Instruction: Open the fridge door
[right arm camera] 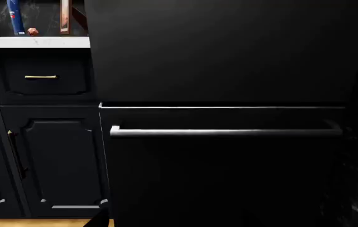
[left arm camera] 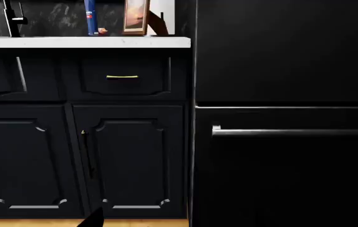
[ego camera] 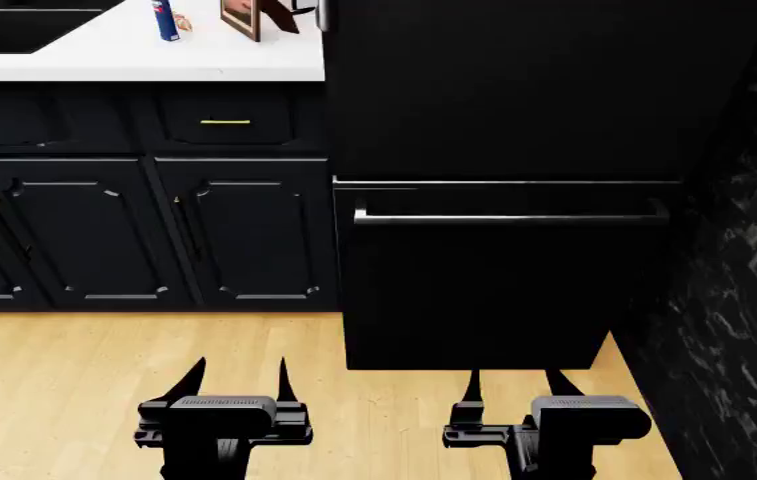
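The fridge door [ego camera: 512,90] is seen closed. Both the left claw [ego camera: 235,378] and the right claw [ego camera: 518,388] are held open, empty, above the floor [ego camera: 58,380].

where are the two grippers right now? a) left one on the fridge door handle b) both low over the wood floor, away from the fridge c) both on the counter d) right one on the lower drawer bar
b: in the head view the left gripper and right gripper hang over the floor, fingers apart, touching neither the fridge door nor the drawer bar.
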